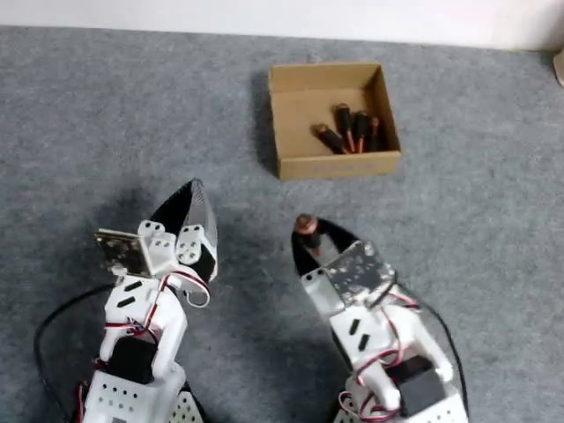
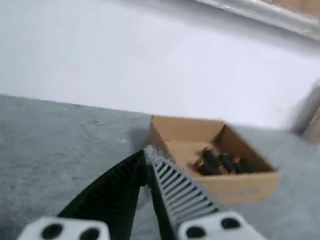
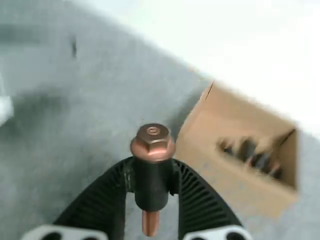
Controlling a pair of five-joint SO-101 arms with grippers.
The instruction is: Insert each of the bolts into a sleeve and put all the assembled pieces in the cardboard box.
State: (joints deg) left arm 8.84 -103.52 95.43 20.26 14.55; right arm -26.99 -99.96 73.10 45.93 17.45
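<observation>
Item 1: left gripper [image 1: 196, 188]. It sits over the grey table [image 1: 79, 132], with the cardboard box [image 1: 335, 165] at about 2 o'clock from it in the high view. Fingers are together, tips meeting, with nothing between them.

Item 2: right gripper [image 1: 307, 240]. It sits at about 6 o'clock from the box and well short of the near wall. Fingers are parted only as far as the load allows and clamped on the black sleeve [image 3: 151, 187] of one assembled piece [image 1: 306, 226]. The copper bolt head [image 3: 152, 142] stands proud of the fingertips and the shank end shows below the sleeve.

Item 3: cardboard box, open top. Several finished pieces [image 1: 348, 130] lie together in its 3 o'clock half.

Step in hand, as judged: delivery of an assembled piece to the box. The next move calls for carrying it toward 12 o'clock, clearing the near wall, then parting the fingers above the box floor.
</observation>
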